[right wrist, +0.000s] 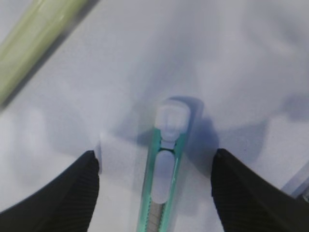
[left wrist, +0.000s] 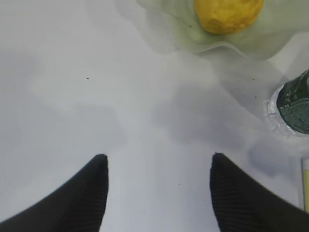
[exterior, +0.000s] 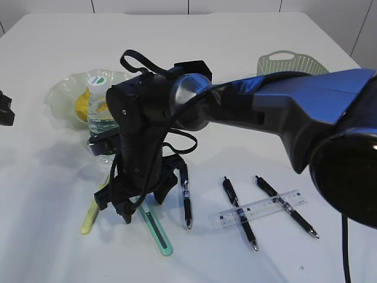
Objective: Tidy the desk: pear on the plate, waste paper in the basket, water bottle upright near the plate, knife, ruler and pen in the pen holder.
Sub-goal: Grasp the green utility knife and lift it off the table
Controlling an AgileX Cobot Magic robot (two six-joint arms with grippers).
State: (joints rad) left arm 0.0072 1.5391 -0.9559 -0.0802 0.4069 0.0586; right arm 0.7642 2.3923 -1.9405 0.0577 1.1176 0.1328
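Straddling the green knife (right wrist: 164, 169) with right gripper (right wrist: 154, 166) spread wide, lined up for pinching its handle.

The right arm (exterior: 306, 100) has a blue shell, black wrist, looping black cables and ribbed black fingers (right wrist: 72, 193).

Brightly and evenly lit from above; soft, diffuse grey shadows on the desk (exterior: 59, 35) under the right arm (exterior: 283, 106). Pale glare across the desk's far edge. Soft and hazy in both wrist views, strongest on the green knife (right wrist: 164, 179) and the near fingertips (right wrist: 72, 193). Bluish cast there.
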